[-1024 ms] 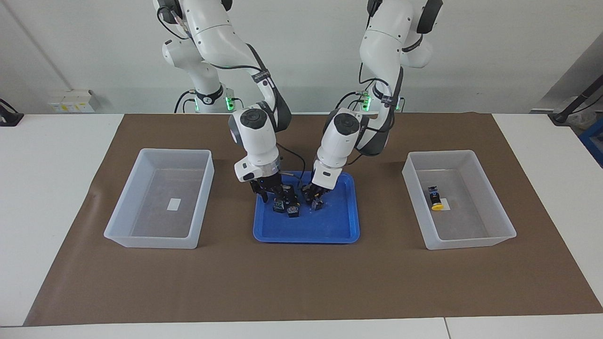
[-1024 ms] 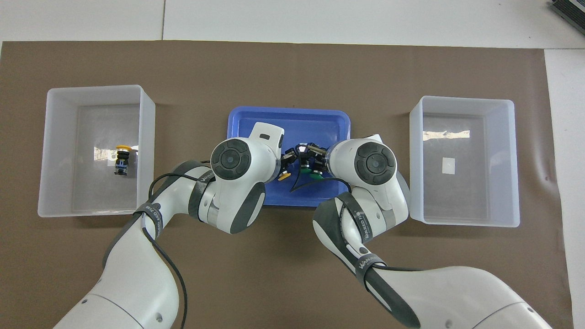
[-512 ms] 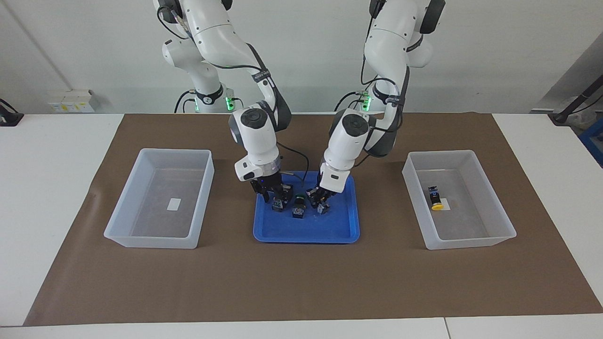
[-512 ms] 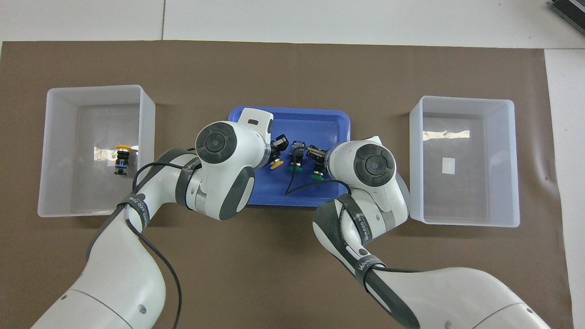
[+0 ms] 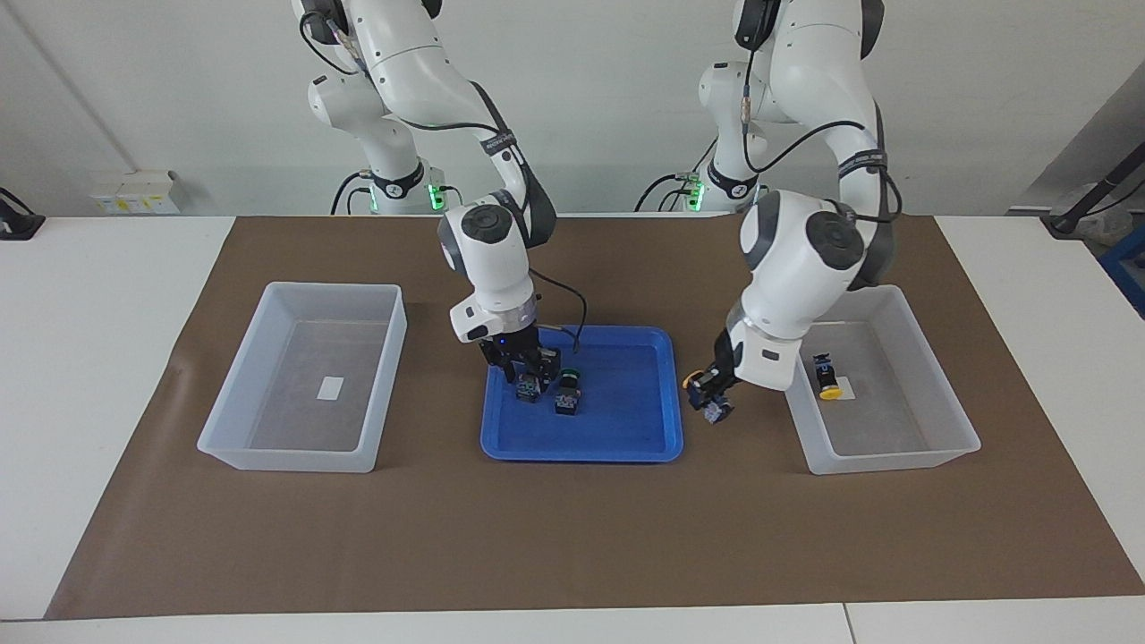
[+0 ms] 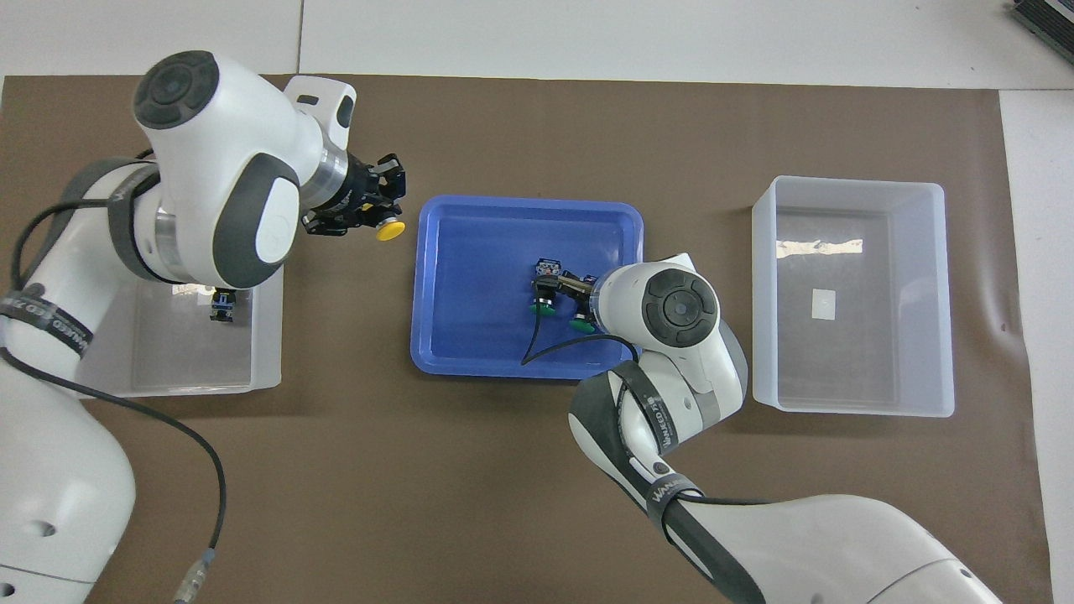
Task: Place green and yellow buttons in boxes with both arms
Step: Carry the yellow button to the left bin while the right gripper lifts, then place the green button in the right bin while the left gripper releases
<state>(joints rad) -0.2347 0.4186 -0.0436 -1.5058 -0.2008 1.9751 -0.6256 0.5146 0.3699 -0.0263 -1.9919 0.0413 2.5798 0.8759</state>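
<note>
My left gripper (image 5: 709,395) is shut on a yellow button (image 5: 716,410) and holds it over the brown mat, between the blue tray (image 5: 617,434) and the box at the left arm's end (image 5: 886,461). The overhead view shows this gripper (image 6: 373,201) and the button's yellow cap (image 6: 389,229). A second yellow button (image 5: 828,376) lies in that box; in the overhead view (image 6: 222,304) the left arm mostly covers it. Two green buttons (image 5: 528,386) (image 5: 567,396) sit in the tray. My right gripper (image 5: 526,368) is low over the first one.
A clear box (image 5: 295,461) with a white label on its floor stands at the right arm's end and holds no buttons. It also shows in the overhead view (image 6: 847,403). A brown mat (image 5: 572,537) covers the table. A black cable hangs from the right wrist over the tray.
My left gripper has lifted a yellow button out of the tray and carried it toward the box at the left arm's end. The right gripper has stayed over the green buttons.
</note>
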